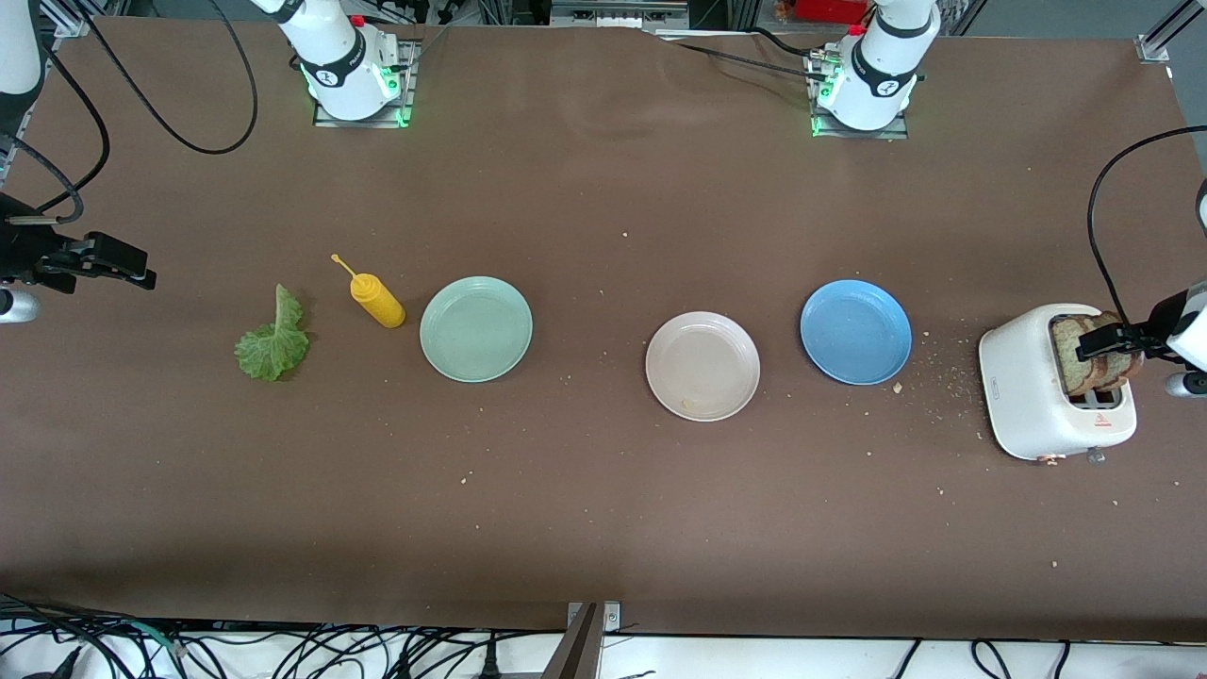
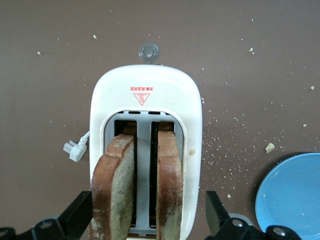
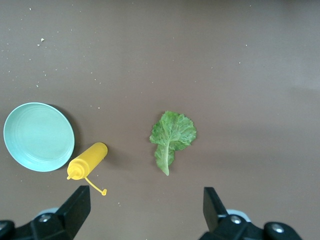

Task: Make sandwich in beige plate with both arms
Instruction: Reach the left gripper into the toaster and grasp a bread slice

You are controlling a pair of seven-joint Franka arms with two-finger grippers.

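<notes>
The left gripper point(image 1: 1117, 344) hangs directly over the white plastic two-slot toaster point(image 1: 1033, 396) at the left arm's end of the brown table point(image 1: 603, 528), its two black fingers point(image 2: 77, 215) spread wide and holding nothing. In the left wrist view the fingers stand outside both slices of brown-crusted wholemeal bread point(image 2: 114, 192), which rise upright from the slots side by side, with the white divider between them. The slices' flat faces run along the length of the toaster, and the open jaws span across those faces, so the gripper's closing line already crosses the thickness of the bread; it brackets both slices at once, however, and is not centred on one. To take a single slice it would probably need to shift sideways until one finger drops into the gap between the two. The round pale pinkish-beige glossy plate point(image 1: 702, 365) sits empty save a crumb near the middle of the table, between the mint-green plate point(image 1: 476, 328) and the blue plate point(image 1: 855, 331), the blue one lying between it and the toaster. The right gripper point(image 1: 123, 264) waits over bare table at the right arm's end, fingers likewise parted and empty, with the crinkled green lettuce leaf point(image 1: 272, 342) flat on the table near it and the yellow squeeze bottle point(image 1: 375, 298) on its side between leaf and mint-green plate. The left arm is clearly the one placed for bread, the right for lettuce.
</notes>
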